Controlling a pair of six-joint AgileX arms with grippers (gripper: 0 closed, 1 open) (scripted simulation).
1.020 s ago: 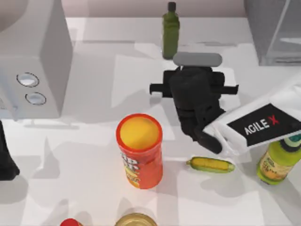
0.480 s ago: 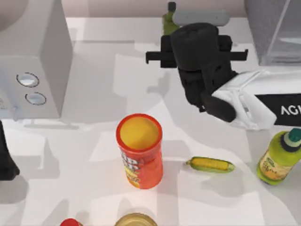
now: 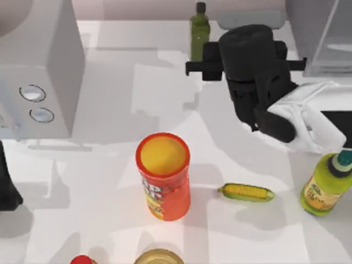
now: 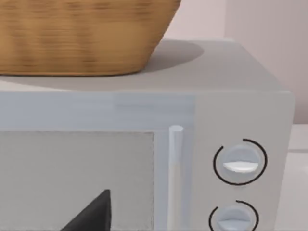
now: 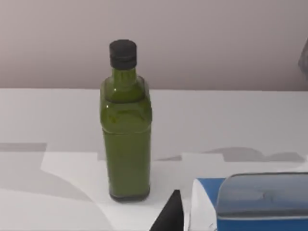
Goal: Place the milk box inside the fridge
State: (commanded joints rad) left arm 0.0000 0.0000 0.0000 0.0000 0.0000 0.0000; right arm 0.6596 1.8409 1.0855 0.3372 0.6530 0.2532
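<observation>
Right gripper (image 3: pixel 250 52): we are carrying it near the table's far edge, toward the far right corner; from the right wrist view we are judging the fingers as pinching the milk box — one black finger (image 5: pixel 262 197) is showing beside the carton.
Milk box (image 5: pixel 250 204): blue top and white side are lying beside that finger in the right wrist view; we are judging it held aloft, just short of the fridge.
Fridge (image 3: pixel 316 38): grey cabinet with a pale see-through panel, standing at the far right corner of the table.
Left arm (image 3: pixel 6 190): sitting parked at the table's left edge, its camera facing the white appliance (image 4: pixel 202 159) with two dials and a basket (image 4: pixel 82 33) on top; we cannot tell how its fingers are set.
Risk — bottle: the green bottle (image 5: pixel 126 127) is standing at the far edge just beside the wrist; a sideways swing could be tipping it.
Risk — fridge: approaching off line, the carton could be striking the cabinet wall and slipping from the pads.
Writing: the orange can (image 3: pixel 164 176) is showing partial white letters we cannot read; the yellow-green bottle's (image 3: pixel 324 190) label is too small to read.
</observation>
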